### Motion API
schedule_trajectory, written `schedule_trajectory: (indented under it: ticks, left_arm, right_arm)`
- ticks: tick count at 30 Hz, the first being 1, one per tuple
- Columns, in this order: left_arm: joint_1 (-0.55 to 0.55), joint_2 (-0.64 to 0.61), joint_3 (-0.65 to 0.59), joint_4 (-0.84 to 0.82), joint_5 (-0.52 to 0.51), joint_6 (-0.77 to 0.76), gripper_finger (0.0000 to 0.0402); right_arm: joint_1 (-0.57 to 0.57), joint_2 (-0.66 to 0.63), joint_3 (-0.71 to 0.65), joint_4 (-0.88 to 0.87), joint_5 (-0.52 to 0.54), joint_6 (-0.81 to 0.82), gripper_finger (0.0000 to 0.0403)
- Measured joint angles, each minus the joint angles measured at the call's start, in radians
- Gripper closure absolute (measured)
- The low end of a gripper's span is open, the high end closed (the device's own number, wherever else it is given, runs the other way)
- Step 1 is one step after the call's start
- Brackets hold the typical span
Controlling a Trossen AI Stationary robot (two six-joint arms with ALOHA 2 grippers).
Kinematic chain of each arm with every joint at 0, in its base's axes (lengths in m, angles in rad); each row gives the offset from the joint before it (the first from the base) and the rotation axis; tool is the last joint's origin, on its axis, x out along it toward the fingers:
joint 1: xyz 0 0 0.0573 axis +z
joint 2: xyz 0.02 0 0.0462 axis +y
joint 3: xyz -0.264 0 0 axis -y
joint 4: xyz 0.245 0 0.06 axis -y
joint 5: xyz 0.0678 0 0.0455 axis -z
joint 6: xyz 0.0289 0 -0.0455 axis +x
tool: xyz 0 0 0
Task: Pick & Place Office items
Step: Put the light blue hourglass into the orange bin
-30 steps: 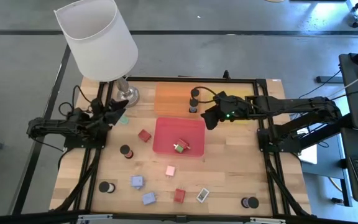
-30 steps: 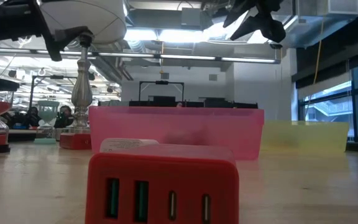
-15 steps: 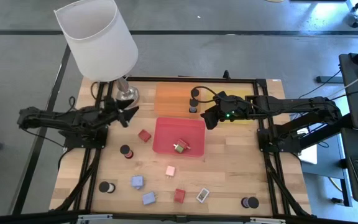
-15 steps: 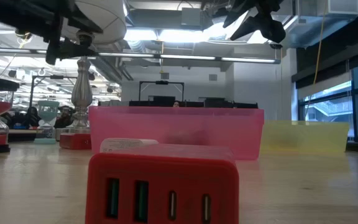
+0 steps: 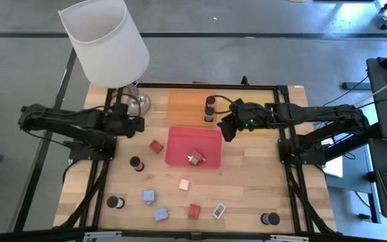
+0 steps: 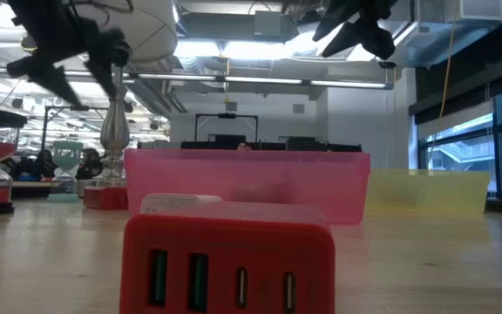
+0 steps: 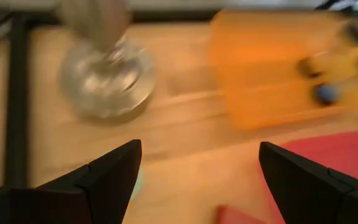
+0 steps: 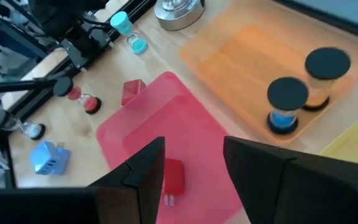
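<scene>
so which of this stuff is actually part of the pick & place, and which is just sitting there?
Job items:
red block
pink block
lavender-blue blocks
hourglasses
white rectangle
pieces in the red tray
orange tray, yellow tray

Just sitting there:
lamp

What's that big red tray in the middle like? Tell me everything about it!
The red tray is a flat rectangle with low walls, see-through pinkish-red like plastic. It lies flat on the wooden table, just in front of the orange tray; whether they touch is unclear. Inside, toward its front right, sit a small red block and a green piece close together. The right gripper hangs over its right back corner, empty. Nothing grips the tray.
</scene>
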Motion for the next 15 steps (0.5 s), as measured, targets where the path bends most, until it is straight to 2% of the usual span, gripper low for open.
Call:
schedule_trajectory:
  ticks: [5,12,15]
  left_arm:
    - [0.059,0.111,-0.003,-0.096,0.037,-0.101,0.0080]
    - [0.128,0.213,-0.003,-0.100,0.078,-0.111,0.0080]
    - [0.160,0.247,-0.003,-0.100,0.141,-0.123,0.0080]
  right_arm:
    - [-0.032,0.000,0.000,0.000,0.000,-0.074,0.0236]
    - [-0.079,0.000,0.000,0.000,-0.001,-0.100,0.0236]
    - [-0.099,0.000,0.000,0.000,-0.003,-0.100,0.0236]
